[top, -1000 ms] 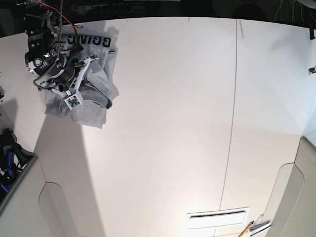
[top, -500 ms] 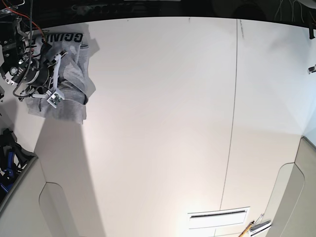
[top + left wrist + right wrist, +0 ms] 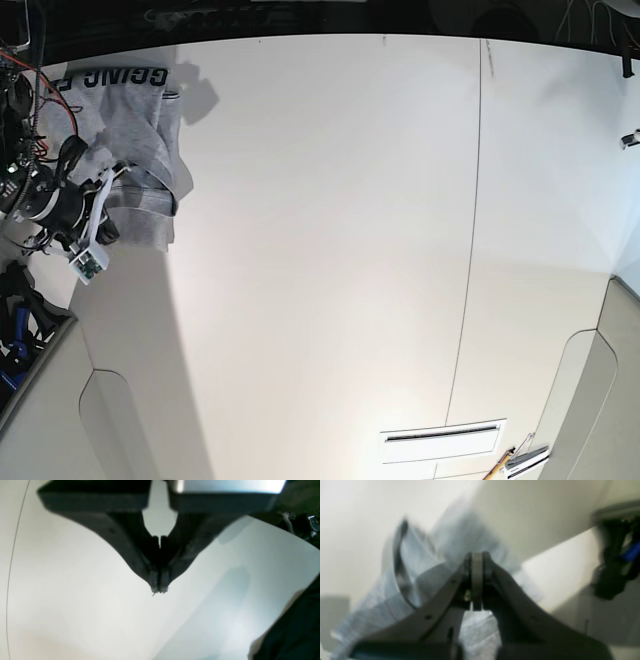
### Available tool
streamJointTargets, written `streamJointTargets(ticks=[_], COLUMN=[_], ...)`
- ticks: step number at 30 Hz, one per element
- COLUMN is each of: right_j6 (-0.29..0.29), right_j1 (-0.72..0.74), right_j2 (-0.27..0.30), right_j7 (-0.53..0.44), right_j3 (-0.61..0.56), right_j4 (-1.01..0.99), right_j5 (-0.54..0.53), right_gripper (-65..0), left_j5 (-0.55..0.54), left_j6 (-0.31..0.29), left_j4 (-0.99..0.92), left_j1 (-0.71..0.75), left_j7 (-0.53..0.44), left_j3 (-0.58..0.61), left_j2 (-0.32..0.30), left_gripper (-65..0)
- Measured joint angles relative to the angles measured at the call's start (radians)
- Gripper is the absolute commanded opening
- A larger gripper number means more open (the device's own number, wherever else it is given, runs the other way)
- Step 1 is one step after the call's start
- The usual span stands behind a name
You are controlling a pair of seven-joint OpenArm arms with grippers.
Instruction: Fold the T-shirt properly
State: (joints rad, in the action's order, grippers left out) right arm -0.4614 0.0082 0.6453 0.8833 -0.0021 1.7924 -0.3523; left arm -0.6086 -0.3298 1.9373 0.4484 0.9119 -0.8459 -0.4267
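Observation:
The light grey T-shirt point(image 3: 135, 130) lies bunched in the far left corner of the white table point(image 3: 320, 250), its black lettering along the far edge. My right gripper point(image 3: 107, 230) is at the shirt's near left edge. In the right wrist view this gripper point(image 3: 476, 562) is shut, with the blurred T-shirt point(image 3: 427, 562) spread behind and below it. No cloth shows clearly between the jaws. My left gripper point(image 3: 159, 590) is shut with nothing in it, hanging over bare table. The left arm is out of the base view.
Dark gear with blue parts point(image 3: 15, 330) sits past the table's left edge, also blurred in the right wrist view as dark gear point(image 3: 615, 570). A seam point(image 3: 470, 250) runs down the table. A slot point(image 3: 440, 435) and a wooden-handled tool point(image 3: 510, 462) lie near the front right.
The T-shirt slid left with the right arm, then stayed put. The right arm has since moved toward the near left, off most of the cloth.

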Motion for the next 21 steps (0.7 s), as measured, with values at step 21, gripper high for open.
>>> streamJointTargets(ticks=[21], right_j6=[-0.111], right_j1=[-1.052], right_j2=[-0.022], right_j7=[0.371], right_j3=[0.310], right_j4=[0.497], right_j5=[-0.106], right_gripper=[-65.0], left_j5=[-0.772], left_j6=[-0.308], left_j4=[0.090], left_j1=[0.631], left_j7=[0.369], left_j3=[-0.297], left_j2=[0.052], left_gripper=[-65.0])
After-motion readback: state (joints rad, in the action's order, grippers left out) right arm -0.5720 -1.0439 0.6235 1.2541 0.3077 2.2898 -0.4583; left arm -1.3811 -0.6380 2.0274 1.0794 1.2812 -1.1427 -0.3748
